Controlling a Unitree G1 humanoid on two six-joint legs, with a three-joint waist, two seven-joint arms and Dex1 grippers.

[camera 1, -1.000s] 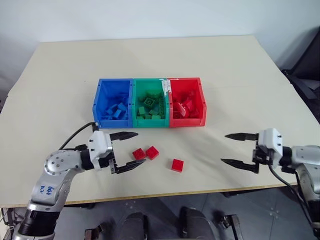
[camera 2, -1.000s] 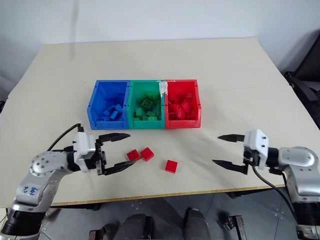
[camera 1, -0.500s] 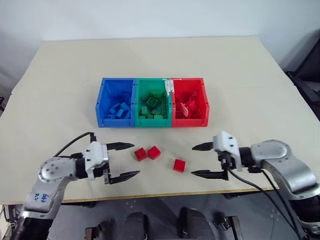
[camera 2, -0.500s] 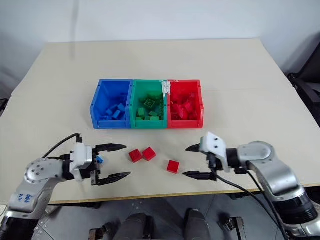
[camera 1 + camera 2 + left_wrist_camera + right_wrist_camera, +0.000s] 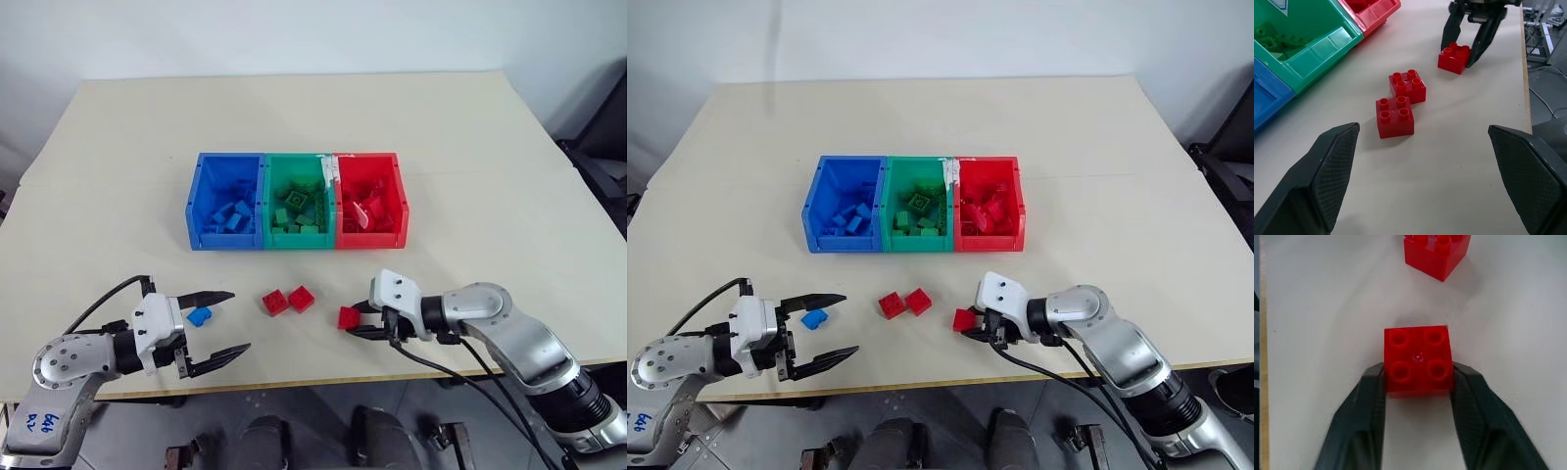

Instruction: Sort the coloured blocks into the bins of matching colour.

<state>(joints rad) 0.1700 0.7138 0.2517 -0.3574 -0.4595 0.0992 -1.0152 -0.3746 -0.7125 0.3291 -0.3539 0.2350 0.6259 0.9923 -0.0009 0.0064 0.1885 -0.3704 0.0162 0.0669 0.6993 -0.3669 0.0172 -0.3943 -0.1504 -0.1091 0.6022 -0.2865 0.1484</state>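
The bins stand joined in a row at mid-table: blue (image 5: 225, 240), green (image 5: 299, 240), red (image 5: 370, 240), each holding several blocks of its own colour. A red block (image 5: 347, 316) rests on the table with my right gripper (image 5: 355, 319) shut on its two sides; the right wrist view shows the fingers (image 5: 1369, 406) pressed against this block (image 5: 1418, 360). Two more red blocks (image 5: 275, 302) (image 5: 301, 297) lie touching, just to its left. My left gripper (image 5: 238, 321) is open and holds nothing. A small blue block (image 5: 200, 316) lies on the table beside its far finger.
The table's front edge (image 5: 294, 377) runs close below both grippers. A black cable (image 5: 103, 304) loops from the left wrist. Bare tabletop stretches between the loose blocks and the bins and behind the bins.
My right gripper swung left to the lone red block and shut on it. My left arm drew back to the left, uncovering the blue block.
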